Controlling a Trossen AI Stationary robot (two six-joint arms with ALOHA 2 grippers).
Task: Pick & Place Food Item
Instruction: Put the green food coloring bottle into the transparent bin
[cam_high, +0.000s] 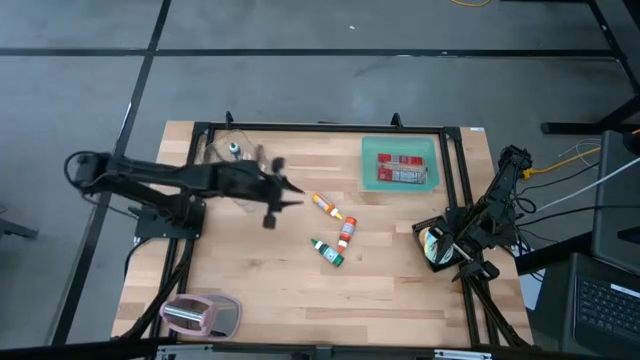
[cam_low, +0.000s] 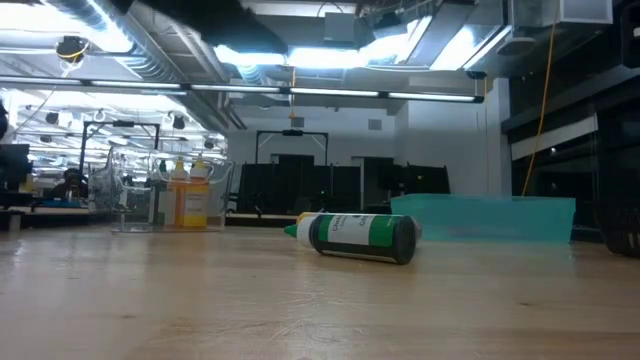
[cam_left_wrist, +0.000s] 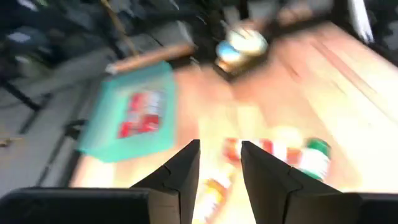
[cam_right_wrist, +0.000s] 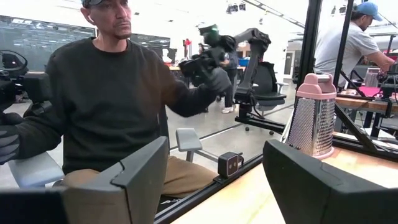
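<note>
Claw, high view: left claw (cam_high: 278, 190) above bench (cam_high: 260, 290) mid-left, empty; right claw (cam_high: 462, 262) parked at right edge.
Food: red packet (cam_high: 402, 168) in teal tray (cam_high: 372, 150), far right corner; bottles (cam_high: 327, 252) mid-bench.
Left wrist view: fingers (cam_left_wrist: 180, 177) part-open, empty.
Right wrist view: fingers (cam_right_wrist: 140, 171) wide open.

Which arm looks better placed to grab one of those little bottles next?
The left. Its gripper hovers over the table beside the bottles, fingers apart and empty, while the right gripper sits parked at the table's edge.
</note>
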